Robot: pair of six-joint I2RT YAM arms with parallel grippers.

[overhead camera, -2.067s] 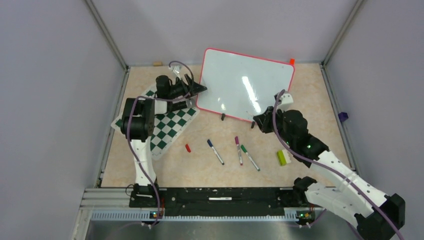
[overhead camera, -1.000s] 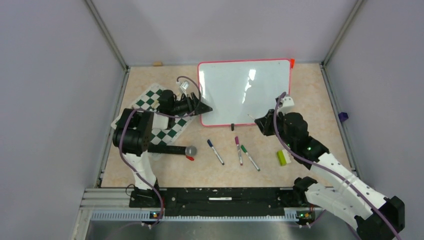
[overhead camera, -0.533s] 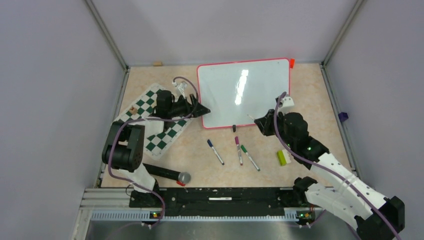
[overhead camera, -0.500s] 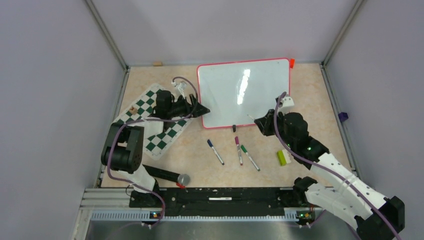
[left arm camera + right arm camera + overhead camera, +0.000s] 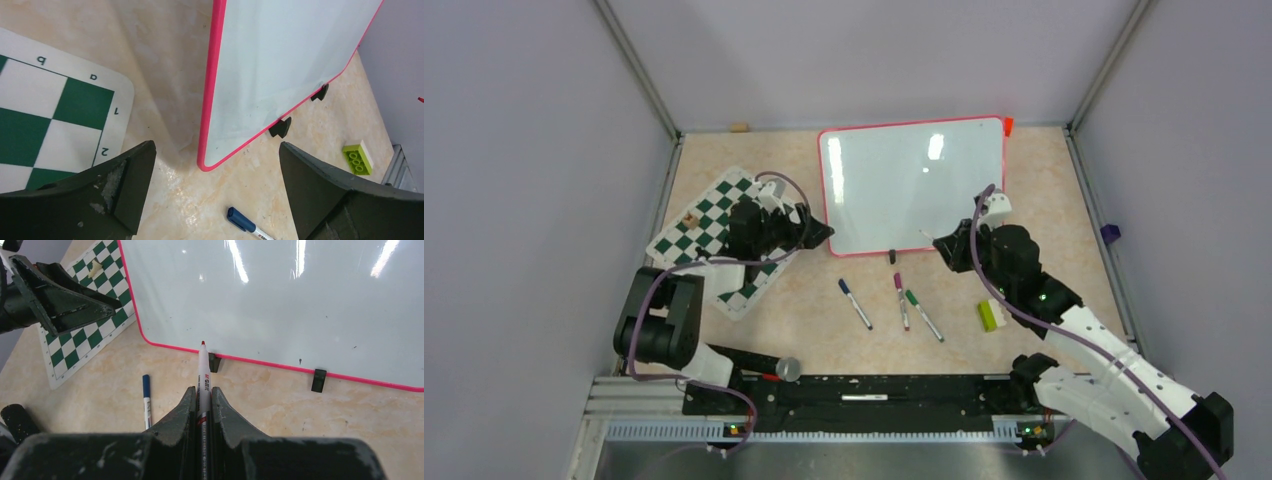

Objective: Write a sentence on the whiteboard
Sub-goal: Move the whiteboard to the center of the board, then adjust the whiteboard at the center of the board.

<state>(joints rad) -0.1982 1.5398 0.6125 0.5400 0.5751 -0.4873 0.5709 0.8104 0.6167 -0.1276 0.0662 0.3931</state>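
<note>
The whiteboard point(image 5: 914, 185) point(image 5: 280, 60) point(image 5: 280, 295) lies at the back of the table, blank, with a pink frame and small black feet along its near edge. My left gripper point(image 5: 819, 236) point(image 5: 216, 150) is open wide just off the board's near left corner, which shows between the jaws without touching them. My right gripper point(image 5: 942, 243) point(image 5: 202, 390) is shut on a red-tipped marker point(image 5: 203, 370). The uncapped tip reaches past the board's near edge, over the board.
A green-and-white chess mat point(image 5: 709, 235) lies under the left arm. Blue point(image 5: 855, 303), purple point(image 5: 901, 300) and green point(image 5: 924, 315) markers lie in front of the board. A lime brick point(image 5: 989, 315) is at the right, and a small red piece point(image 5: 1007, 124) sits by the board's far right corner.
The left gripper opened wide and drew back a little from the board's near left corner, its arm folding down toward the base. The board sits squarer. The right arm has not moved.
</note>
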